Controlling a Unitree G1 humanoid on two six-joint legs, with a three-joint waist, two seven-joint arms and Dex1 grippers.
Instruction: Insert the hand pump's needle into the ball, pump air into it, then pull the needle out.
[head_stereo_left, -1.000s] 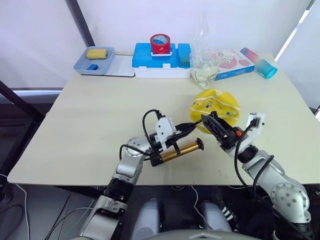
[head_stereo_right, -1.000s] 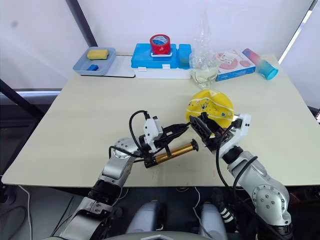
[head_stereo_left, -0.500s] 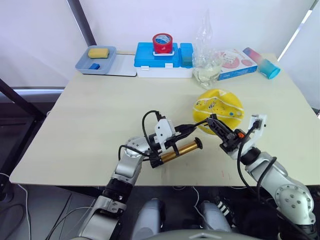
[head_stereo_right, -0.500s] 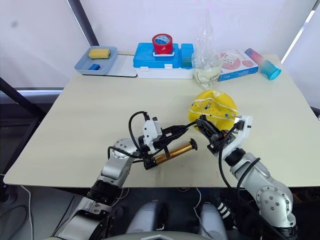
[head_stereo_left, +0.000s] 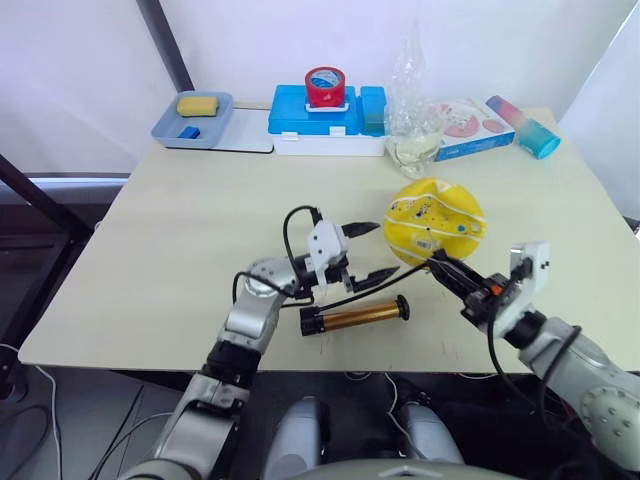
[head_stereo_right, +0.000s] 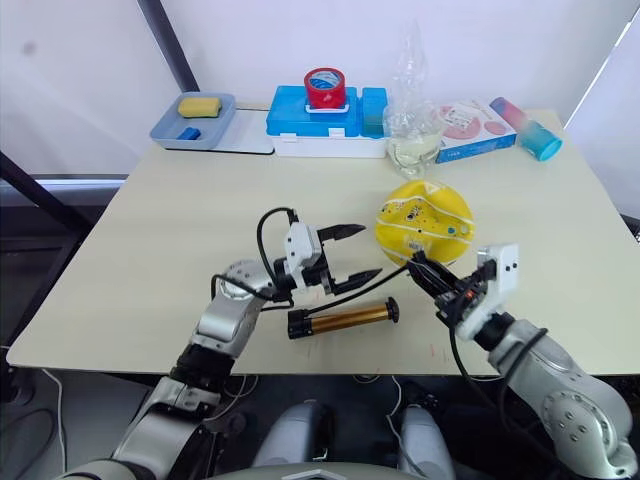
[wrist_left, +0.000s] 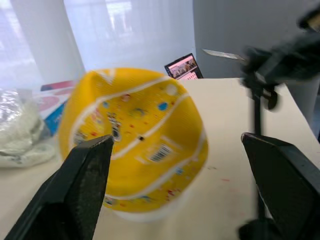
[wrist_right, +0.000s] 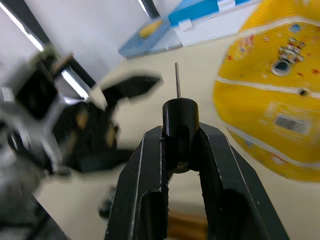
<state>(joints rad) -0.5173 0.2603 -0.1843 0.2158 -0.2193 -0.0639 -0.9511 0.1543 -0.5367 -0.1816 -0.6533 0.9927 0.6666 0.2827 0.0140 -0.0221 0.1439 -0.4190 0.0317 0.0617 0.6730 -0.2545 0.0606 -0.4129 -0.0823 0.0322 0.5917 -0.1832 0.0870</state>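
Yellow ball (head_stereo_left: 434, 222) sits beside my spread-open left gripper (head_stereo_left: 368, 250); my right gripper (wrist_right: 178, 150) clamps the hand pump's (head_stereo_left: 355, 318) needle end.

pumps: one (head_stereo_left: 355, 318)
balls: one (head_stereo_left: 434, 222)
grippers: two, left (head_stereo_left: 362, 251) and right (head_stereo_left: 447, 271)
tape rolls: one (head_stereo_left: 324, 87)
blue boxes: one (head_stereo_left: 322, 118)
trays: one (head_stereo_left: 180, 133)
sponges: one (head_stereo_left: 197, 104)
tumblers: one (head_stereo_left: 528, 127)
bags: one (head_stereo_left: 412, 105)
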